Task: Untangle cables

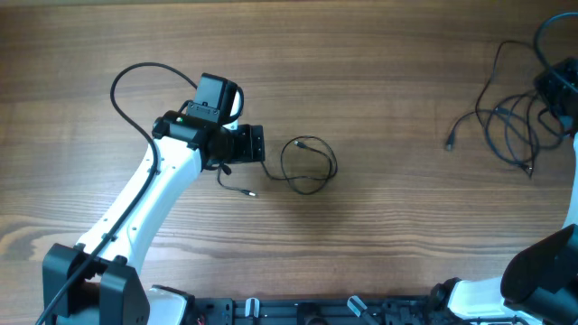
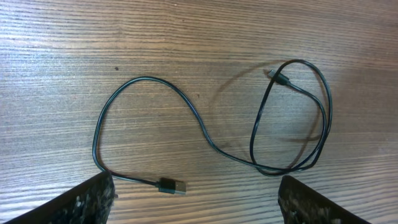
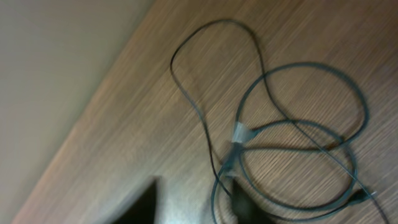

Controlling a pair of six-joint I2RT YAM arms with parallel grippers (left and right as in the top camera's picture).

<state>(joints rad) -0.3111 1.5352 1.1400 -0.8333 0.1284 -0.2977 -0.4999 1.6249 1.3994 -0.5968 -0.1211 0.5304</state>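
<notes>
**Overhead:** One lone cable (image 1: pixel 308 167) lies in a loose loop on the table (image 1: pixel 379 54), just beside the left gripper (image 1: pixel 263 144). A bunch (image 1: pixel 510 126) of cables lies near the right edge, by the right gripper (image 1: pixel 555 88). The number of strands cannot be told.

**Left wrist:** The fingers (image 2: pixel 87 202) are spread wide and hold nothing. The lone cable has two ends: a USB plug (image 2: pixel 173 186) and a small plug (image 2: pixel 278 76).

**Right wrist:** The view is blurred. It shows overlapping loops of the bunch. The jaw state cannot be told.

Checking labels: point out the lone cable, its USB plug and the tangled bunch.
lone cable (image 2: pixel 149 79): left wrist view, top of its left loop.
USB plug (image 2: pixel 173 186): left wrist view, middle of the plug body.
tangled bunch (image 1: pixel 510 122): overhead view, crossing strands at its middle.
</notes>
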